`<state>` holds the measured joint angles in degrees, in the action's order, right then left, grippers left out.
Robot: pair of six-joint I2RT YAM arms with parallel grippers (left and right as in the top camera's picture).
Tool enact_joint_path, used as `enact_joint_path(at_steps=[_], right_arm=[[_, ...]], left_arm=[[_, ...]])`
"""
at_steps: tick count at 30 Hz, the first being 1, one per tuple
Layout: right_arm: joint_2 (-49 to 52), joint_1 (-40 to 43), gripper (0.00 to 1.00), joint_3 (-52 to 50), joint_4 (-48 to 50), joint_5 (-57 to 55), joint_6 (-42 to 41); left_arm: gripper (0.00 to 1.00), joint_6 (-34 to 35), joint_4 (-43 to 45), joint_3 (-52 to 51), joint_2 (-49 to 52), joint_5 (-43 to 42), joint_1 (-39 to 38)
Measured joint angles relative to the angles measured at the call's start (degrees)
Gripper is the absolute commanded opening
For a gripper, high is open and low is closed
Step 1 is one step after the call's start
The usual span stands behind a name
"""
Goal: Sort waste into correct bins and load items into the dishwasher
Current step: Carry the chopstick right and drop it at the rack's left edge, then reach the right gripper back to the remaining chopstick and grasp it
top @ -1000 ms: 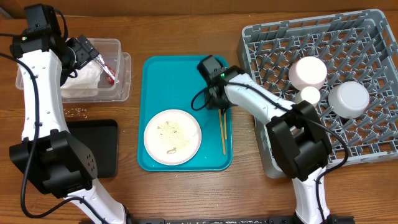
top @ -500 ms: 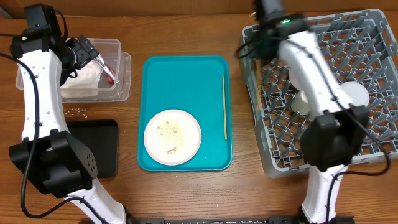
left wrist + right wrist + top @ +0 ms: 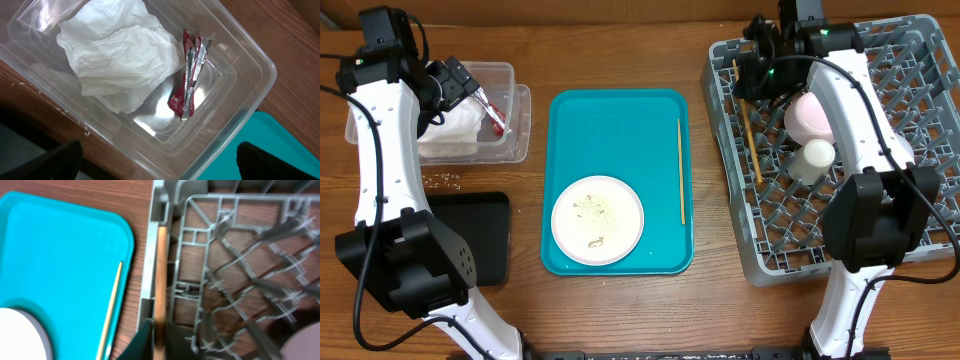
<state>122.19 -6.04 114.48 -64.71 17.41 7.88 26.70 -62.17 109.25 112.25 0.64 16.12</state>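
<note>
Placement looks to be the step in hand. The right gripper point(image 3: 157, 342) hangs over the edge of the dish rack point(image 3: 780, 225) that faces the teal tray point(image 3: 620, 130). Its dark fingertips stand on either side of a thin wooden chopstick point(image 3: 750, 130) that lies slanted across the grid, but I cannot tell whether they pinch it or merely flank it. To do this well, the jaws should part fully and the arm should rise straight up. So light and smooth a stick would drag along with any sideways brush, and it is slim enough to slip through the open lattice. A second chopstick point(image 3: 681, 170) lies straight along the tray's edge, apart from the round, glossy plate point(image 3: 597, 220) speckled with crumbs point(image 3: 592, 212). The rack is stiff grey plastic, all pegs and ribs, and a pale pink bowl point(image 3: 810, 115) and a small white cup point(image 3: 817, 157) sit in it. The left gripper point(image 3: 160, 162) is spread wide and empty above the clear tub point(image 3: 260, 67), where the soft, crumpled napkin point(image 3: 120, 50) lies just beside the creased red-and-silver wrapper point(image 3: 189, 75).
</note>
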Motion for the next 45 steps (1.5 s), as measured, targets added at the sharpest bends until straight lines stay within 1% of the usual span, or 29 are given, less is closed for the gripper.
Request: enact_joint_path(at_steps=[1,2,4,6,12,15,18,20,21,22,23,28,30,32,37,42,43,45], right_arm=[[0.00,-0.04,0.38,-0.31,0.04,0.37,-0.07],[0.00,-0.04,0.53,-0.44,0.02,0.68,-0.11],[0.00,-0.04,0.66,-0.46,0.22,1.01,0.09],[0.00,-0.04,0.68,-0.46,0.13,1.25,-0.44],[0.00,-0.92,0.68,-0.46,-0.55,1.68,-3.37],[0.00,-3.08,0.69,-0.46,-1.09,1.66,-4.70],[0.00,-7.21,0.72,-0.46,-1.92,0.98,-5.55],[0.00,-10.32,0.77,-0.46,-2.25,-0.52,-6.71],[0.00,-12.26,0.83,-0.46,-2.29,-2.01,-7.67],[0.00,-14.12,0.95,-0.46,-2.25,-3.89,-9.09],[0.00,-15.85,1.00,-0.52,-2.05,-5.90,-10.62],[0.00,-22.67,1.00,-4.04,3.43,-14.97,-17.51],[0.00,-23.74,1.00,-7.26,6.71,-16.79,-20.17],[0.00,-24.11,0.97,-11.15,10.14,-18.03,-22.62],[0.02,-23.91,0.80,-18.93,15.43,-19.78,-25.75],[0.02,-23.89,0.59,-21.07,16.35,-20.39,-27.06],[0.02,-23.89,0.57,-21.09,16.31,-20.39,-27.08],[0.02,-23.96,0.56,-21.09,16.74,-20.44,-27.39]], left_arm=[[1.00,0.00,0.00,0.00,0.00,0.00,0.00],[1.00,0.00,0.00,0.00,0.00,0.00,0.00],[1.00,0.00,0.00,0.00,0.00,0.00,0.00],[1.00,0.00,0.00,0.00,0.00,0.00,0.00],[1.00,0.00,0.00,0.00,0.00,0.00,0.00],[1.00,0.00,0.00,0.00,0.00,0.00,0.00],[1.00,0.00,0.00,0.00,0.00,0.00,0.00],[1.00,0.00,0.00,0.00,0.00,0.00,0.00],[1.00,0.00,0.00,0.00,0.00,0.00,0.00],[1.00,0.00,0.00,0.00,0.00,0.00,0.00],[1.00,0.00,0.00,0.00,0.00,0.00,0.00],[1.00,0.00,0.00,0.00,0.00,0.02,0.00],[1.00,0.00,0.00,0.00,0.00,0.00,0.00],[1.00,0.00,0.00,0.00,0.00,0.00,0.00],[1.00,0.00,0.00,0.00,0.00,0.00,0.00],[1.00,0.00,0.00,0.00,0.00,0.00,0.00],[1.00,0.00,0.00,0.00,0.00,0.00,0.00],[1.00,0.00,0.00,0.00,0.00,0.00,0.00]])
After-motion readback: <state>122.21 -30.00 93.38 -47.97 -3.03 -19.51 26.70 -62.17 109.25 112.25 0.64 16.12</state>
